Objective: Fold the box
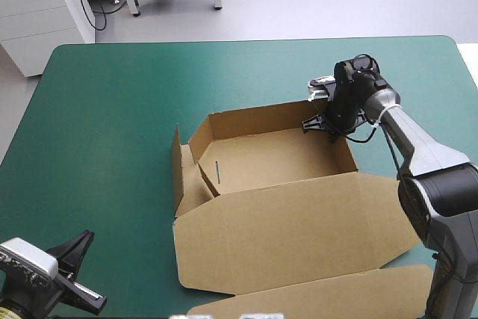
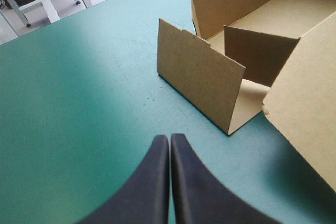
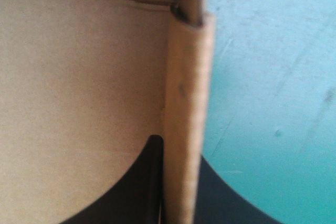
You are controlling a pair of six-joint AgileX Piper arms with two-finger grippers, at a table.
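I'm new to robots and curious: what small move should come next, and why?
Probably the left gripper, shut and away from the box, should go to the loose left flap, which stands outward untucked, while the right gripper pinches the right wall.

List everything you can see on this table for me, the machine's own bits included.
box: one, brown, mid-table; an open tray with its lid panel flat toward the near edge and a side flap standing on its left.
table cover: one, teal-green, under everything.
left tool: one, black, shut, over bare cover near the table's near left corner, apart from the box.
right tool: one, black, shut on the box's right wall close to the tray's far right corner, one finger inside and one outside.
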